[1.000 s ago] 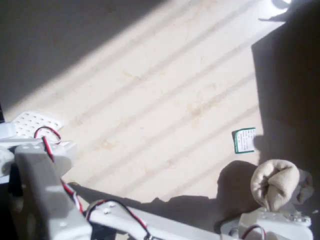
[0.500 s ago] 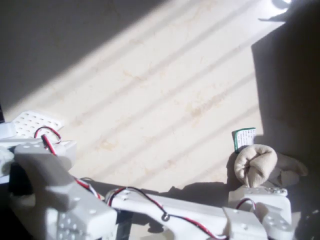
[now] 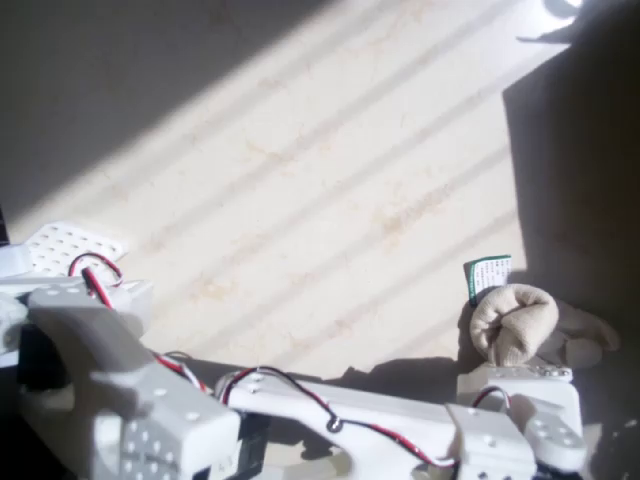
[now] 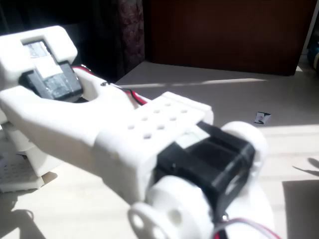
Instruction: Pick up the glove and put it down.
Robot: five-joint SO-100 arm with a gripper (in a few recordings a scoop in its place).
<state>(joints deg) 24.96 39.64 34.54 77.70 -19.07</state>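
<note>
In the overhead view the beige glove (image 3: 515,322) sits bunched and rounded at the lower right, low over the table. Its limp end trails right into the shadow. My gripper (image 3: 517,358) comes in from the bottom edge. Its white head is right below the glove, and the fingers are hidden under the fabric, which looks pinched in the middle. In the fixed view my white arm (image 4: 149,144) fills the foreground and hides the glove.
A small green-and-white card (image 3: 488,278) (image 4: 261,117) lies just above the glove. A white perforated box (image 3: 70,245) and my arm's base sit at the left edge. Dark shadow covers the right side. Sunlit tabletop (image 3: 330,180) spreads across the middle.
The glove moved up and left with the gripper and dropped lower toward the table, beside the card. Over the last half second it barely shifted. My arm brought the gripper up and left.
</note>
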